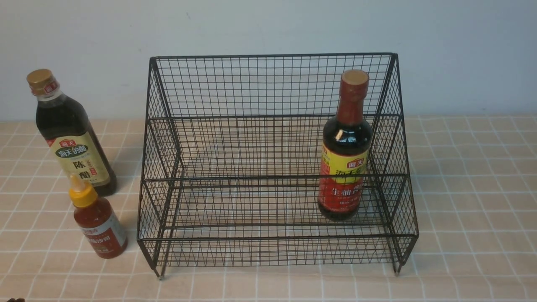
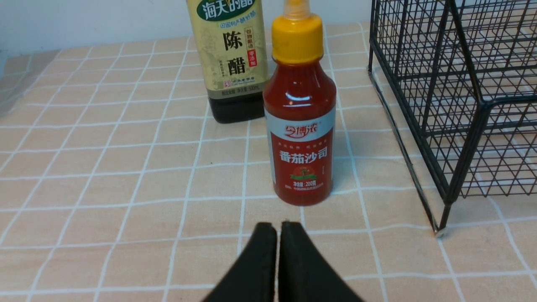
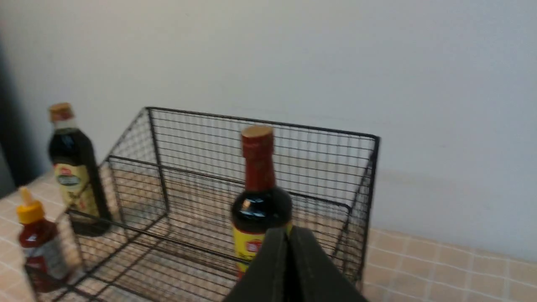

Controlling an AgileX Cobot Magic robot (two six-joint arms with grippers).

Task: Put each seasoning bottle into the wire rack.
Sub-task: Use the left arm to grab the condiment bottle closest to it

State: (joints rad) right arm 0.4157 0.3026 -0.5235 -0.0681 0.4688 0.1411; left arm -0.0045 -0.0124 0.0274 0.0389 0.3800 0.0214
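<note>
The black wire rack stands in the middle of the table. Upright on its lower tier at the right is the dark bottle with the red neck. To the rack's left, on the table, stand the tall dark bottle with the gold cap and, in front of it, the small red bottle with the yellow nozzle cap. My left gripper is shut and empty, just short of the small red bottle. My right gripper is shut and empty, drawn back from the red-necked bottle. Only a dark tip of my left gripper shows in the front view, at the bottom left corner.
The table wears a beige cloth with a white grid, and a pale wall rises close behind the rack. The rack's front left foot stands to the right of the small red bottle in the left wrist view.
</note>
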